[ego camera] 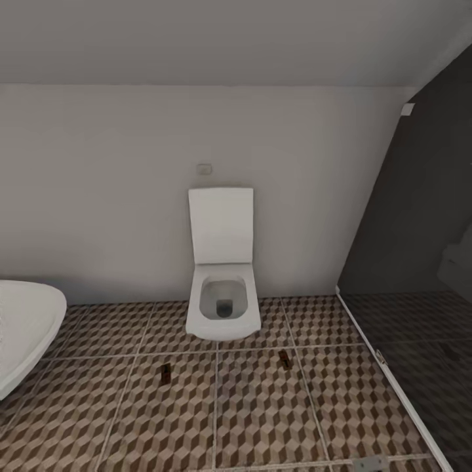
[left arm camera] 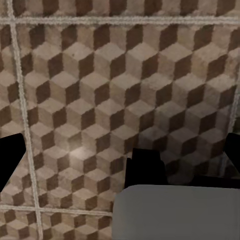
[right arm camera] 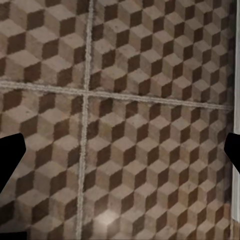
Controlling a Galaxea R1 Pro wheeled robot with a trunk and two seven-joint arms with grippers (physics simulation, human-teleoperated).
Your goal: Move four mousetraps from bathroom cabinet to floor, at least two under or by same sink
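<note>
From the head view, a rounded white sink [ego camera: 26, 331] juts in at the far left, its rim over the bathroom floor [ego camera: 262, 419] of brown-and-beige cube tiles. Next comes one mousetrap [ego camera: 166, 373], flat on a tile in front of the toilet [ego camera: 223, 288] and to its left. The toilet stands against the pale wall with its lid up. A second mousetrap [ego camera: 284, 358] lies right of the toilet's front, well apart from the first. Further right, a pale strip edges the darker shower floor [ego camera: 419, 367].

The left wrist view adds a close look at the tiles, the left gripper [left arm camera: 120, 155] with dark fingertips wide apart, and a grey block at the edge. The right gripper [right arm camera: 120, 150] is likewise spread open and holds nothing, above a crossing of grout lines.
</note>
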